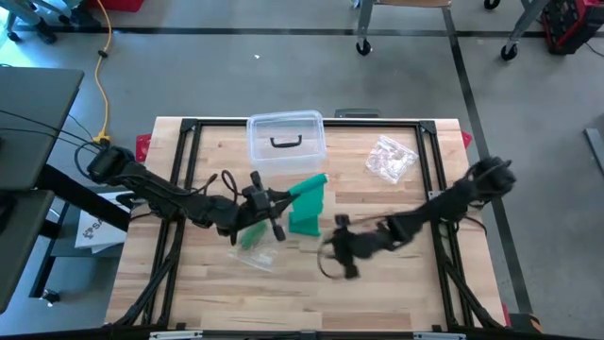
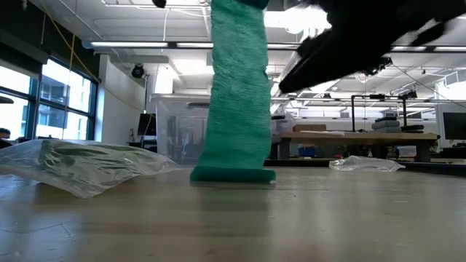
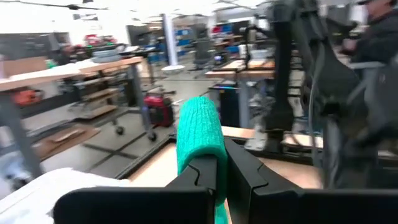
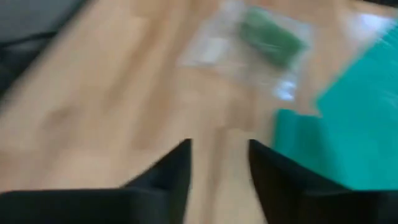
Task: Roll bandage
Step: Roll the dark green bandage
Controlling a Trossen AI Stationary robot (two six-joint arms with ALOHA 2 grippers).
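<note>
1. The green woven bandage strip [image 1: 308,202] is held up at its top end by the left gripper [image 1: 267,201], clenched on it, just in front of the clear lidded plastic box [image 1: 286,137]
2. Its lower end is rested on the wooden table [image 1: 396,283]
3. The right gripper [image 1: 332,248], fingers parted and grasping nothing, is seen just beside the bandage, farther from the box
4. A clear plastic bag with green contents [image 1: 255,241] is lain under the left gripper
</note>
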